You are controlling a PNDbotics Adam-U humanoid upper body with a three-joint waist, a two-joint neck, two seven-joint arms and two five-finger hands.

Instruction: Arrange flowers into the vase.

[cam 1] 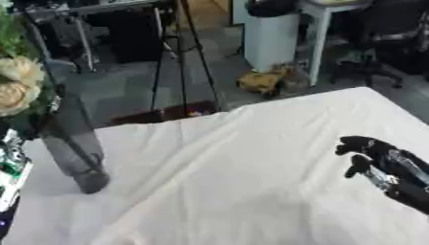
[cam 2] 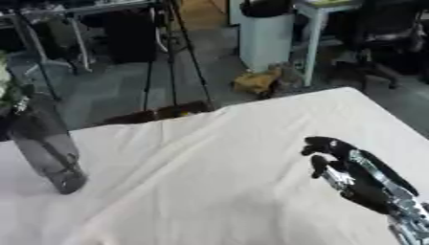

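A tall dark glass vase (cam 1: 75,148) stands on the white tablecloth (cam 1: 243,182) at the left. Cream flowers (cam 1: 16,88) with green leaves rise from its mouth, and dark stems show through the glass. My right hand (cam 2: 352,172) hovers over the right side of the cloth, far from the vase, with its fingers relaxed and nothing in it. My left hand shows only at the left edge of the left eye view.
Part of my left hand, white and green, shows at the table's left edge beside the vase. Beyond the far edge stand a black tripod (cam 1: 180,57), a white bin (cam 1: 272,40) and chairs on the floor.
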